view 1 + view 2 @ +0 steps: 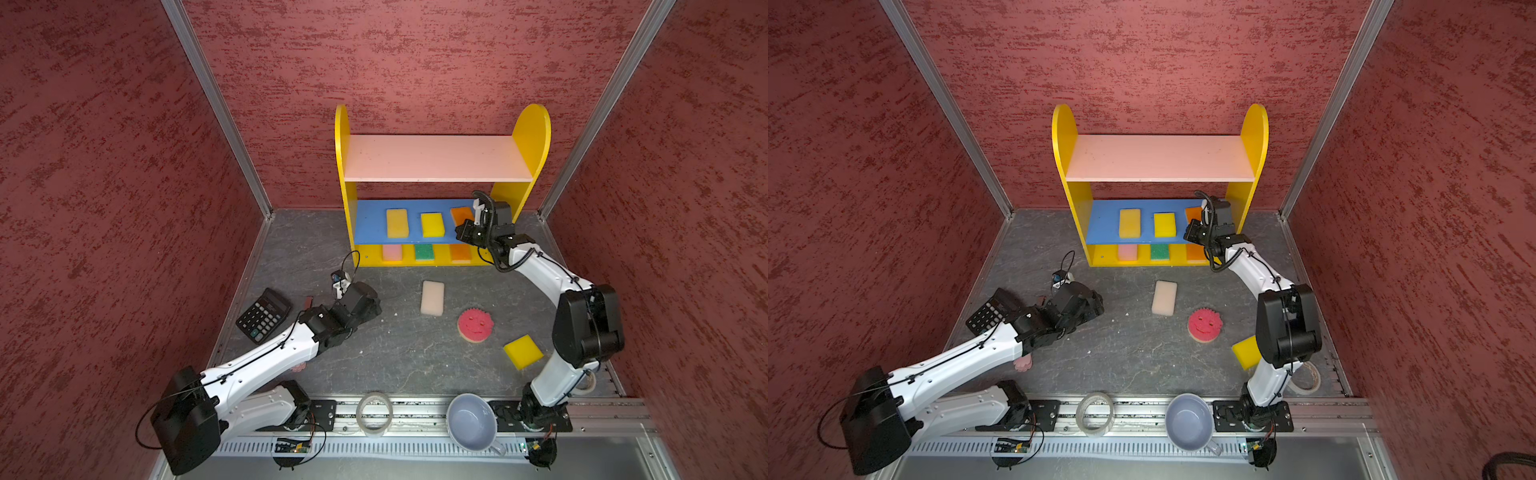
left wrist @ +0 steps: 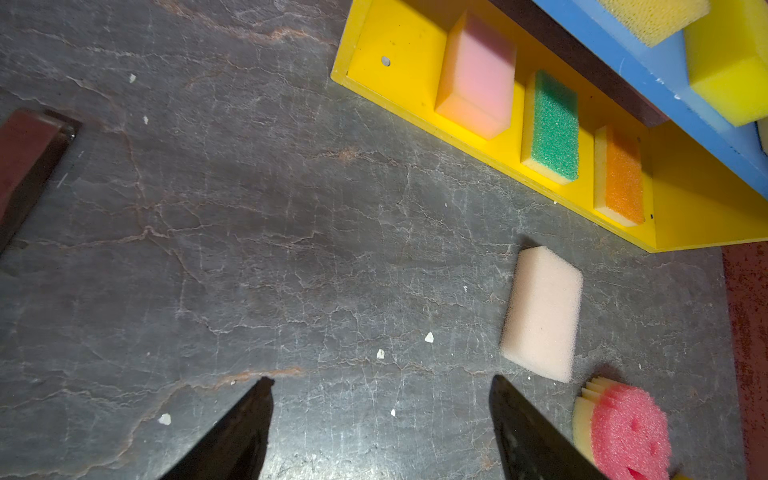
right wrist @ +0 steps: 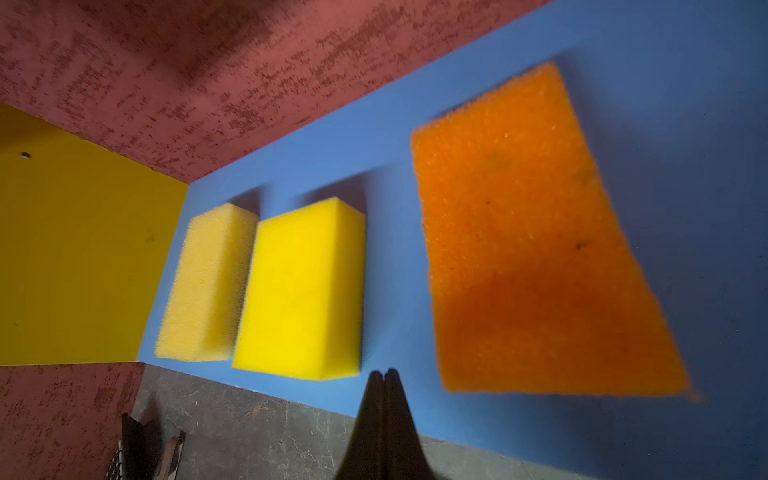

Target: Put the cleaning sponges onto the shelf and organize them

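The shelf (image 1: 534, 129) stands at the back. Its blue board (image 3: 665, 83) carries a pale yellow sponge (image 1: 397, 223), a yellow one (image 1: 432, 225) and an orange one (image 3: 532, 249). On its yellow base (image 2: 399, 41) lie pink (image 2: 478, 75), green (image 2: 555, 124) and orange (image 2: 621, 178) sponges. On the table lie a white sponge (image 1: 432, 297), a round red smiley sponge (image 1: 475, 325) and a yellow sponge (image 1: 523, 351). My right gripper (image 3: 383, 372) is shut and empty at the blue board's front edge, beside the orange sponge. My left gripper (image 2: 380, 380) hangs open over bare table, left of the white sponge.
A black calculator (image 1: 264, 315) lies at the left by my left arm. A clear tape roll (image 1: 374, 413) and a lavender mug (image 1: 471, 422) sit on the front rail. A pink paw stick (image 1: 1022, 363) shows under the left arm. Another tape roll (image 1: 1306, 377) lies front right.
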### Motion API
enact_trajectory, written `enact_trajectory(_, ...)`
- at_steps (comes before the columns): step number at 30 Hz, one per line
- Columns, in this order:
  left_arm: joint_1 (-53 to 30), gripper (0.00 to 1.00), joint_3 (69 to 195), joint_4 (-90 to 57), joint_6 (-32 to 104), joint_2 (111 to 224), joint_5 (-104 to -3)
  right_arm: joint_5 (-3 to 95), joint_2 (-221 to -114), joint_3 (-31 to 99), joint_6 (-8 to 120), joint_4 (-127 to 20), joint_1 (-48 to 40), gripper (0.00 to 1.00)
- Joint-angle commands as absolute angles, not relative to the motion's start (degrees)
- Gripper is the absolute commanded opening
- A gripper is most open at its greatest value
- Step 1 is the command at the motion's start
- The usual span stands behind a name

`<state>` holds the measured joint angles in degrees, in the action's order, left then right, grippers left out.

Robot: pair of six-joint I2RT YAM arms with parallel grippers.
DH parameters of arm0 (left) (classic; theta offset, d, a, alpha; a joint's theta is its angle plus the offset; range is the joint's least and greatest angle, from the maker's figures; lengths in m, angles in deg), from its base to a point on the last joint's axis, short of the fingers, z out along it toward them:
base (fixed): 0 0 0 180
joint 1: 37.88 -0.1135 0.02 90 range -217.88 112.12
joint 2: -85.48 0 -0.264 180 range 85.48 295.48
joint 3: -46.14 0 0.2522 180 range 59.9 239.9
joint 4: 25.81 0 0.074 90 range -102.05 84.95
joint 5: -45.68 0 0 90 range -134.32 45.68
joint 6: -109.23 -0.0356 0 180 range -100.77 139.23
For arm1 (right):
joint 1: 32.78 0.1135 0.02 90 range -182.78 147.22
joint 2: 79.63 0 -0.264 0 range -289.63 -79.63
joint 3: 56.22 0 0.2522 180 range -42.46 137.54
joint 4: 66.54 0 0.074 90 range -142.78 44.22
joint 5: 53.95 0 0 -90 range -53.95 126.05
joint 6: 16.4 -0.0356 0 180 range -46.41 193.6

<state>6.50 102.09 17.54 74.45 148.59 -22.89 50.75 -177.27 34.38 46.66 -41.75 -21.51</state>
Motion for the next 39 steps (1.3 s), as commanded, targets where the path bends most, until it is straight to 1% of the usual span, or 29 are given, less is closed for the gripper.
enact_trajectory(1,6.6,0.81,103.9,17.9,73.5,148.9,-21.9,46.9,-174.2,36.5,48.8,-40.3,-22.6,0.01)
enact_trajectory(6,6.9,0.83,103.3,17.2,73.7,147.8,-21.7,45.9,-174.9,36.3,49.5,-39.4,-25.2,0.13)
enact_trajectory(8,7.0,0.84,103.3,17.2,73.5,147.6,-21.6,44.7,-175.5,36.5,50.2,-39.2,-25.8,0.24)
enact_trajectory(10,7.1,0.84,103.3,17.2,73.3,147.5,-21.5,43.1,-176.4,37.0,51.1,-39.0,-26.1,0.38)
enact_trajectory(12,7.2,0.84,103.2,17.1,73.2,147.5,-21.4,41.4,-177.4,37.5,51.8,-38.9,-26.1,0.46)
enact_trajectory(14,7.2,0.84,103.3,17.3,72.9,147.5,-21.5,39.8,-178.3,38.0,52.3,-38.9,-26.2,0.5)
enact_trajectory(17,7.1,0.85,103.2,17.5,72.8,147.6,-21.3,39.0,-179.8,38.9,52.9,-39.2,-26.2,0.53)
enact_trajectory(21,7.1,0.85,102.5,16.6,73.3,147.7,-21.4,39.2,-182.5,40.6,53.2,-38.4,-26.3,0.53)
enact_trajectory(23,7.0,0.85,102.5,16.4,73.2,148.1,-21.5,39.7,-183.5,41.1,53.2,-38.5,-26.3,0.5)
enact_trajectory(30,6.4,0.85,102.7,16.1,73.0,149.0,-22.3,41.0,-185.2,41.6,52.7,-38.5,-26.4,0.31)
enact_trajectory(36,6.1,0.85,102.6,16.1,72.8,148.9,-22.5,42.0,-184.9,40.0,52.0,-38.6,-26.4,0.21)
enact_trajectory(39,6.2,0.85,102.4,16.1,72.9,148.7,-22.6,42.2,-184.4,39.7,51.9,-38.3,-26.4,0.19)
